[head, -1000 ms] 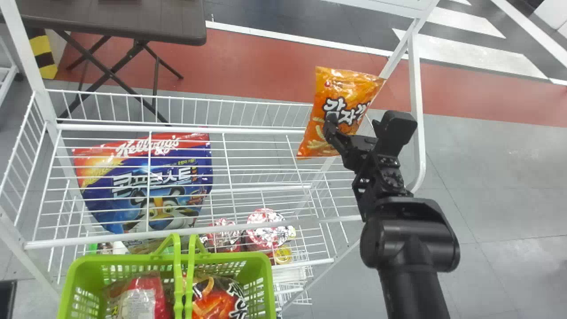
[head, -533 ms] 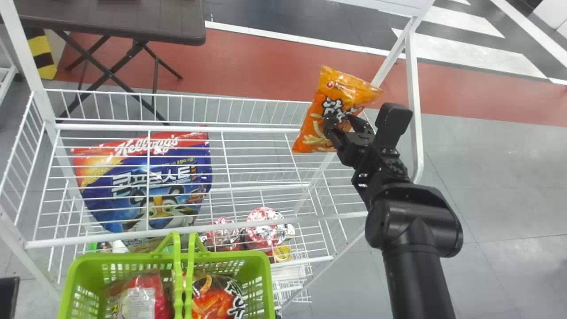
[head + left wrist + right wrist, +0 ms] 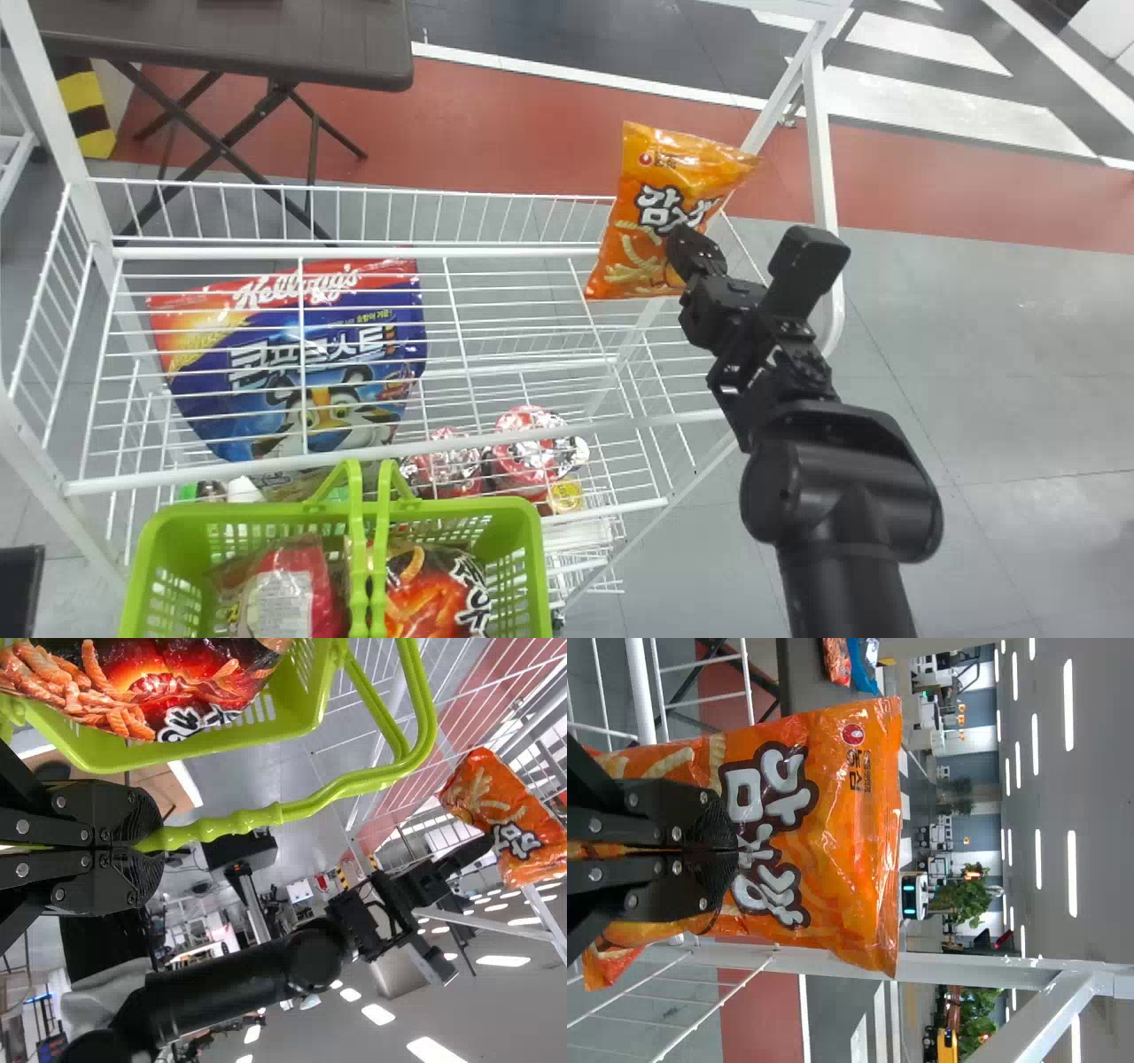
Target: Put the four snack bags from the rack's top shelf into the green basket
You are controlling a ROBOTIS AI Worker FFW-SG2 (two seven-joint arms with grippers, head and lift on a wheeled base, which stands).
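At one o'clock, the right fingers (image 3: 698, 254) pinch the orange snack bag (image 3: 642, 217)! Seven o'clock, left fingers (image 3: 135, 815) clamp the green basket's (image 3: 452, 509) handle (image 3: 244, 821).

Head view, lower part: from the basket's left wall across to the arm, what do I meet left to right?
Green basket's left wall → red bag → basket handles → orange-red snack bag → basket's right wall → rack's lower shelf → right arm.
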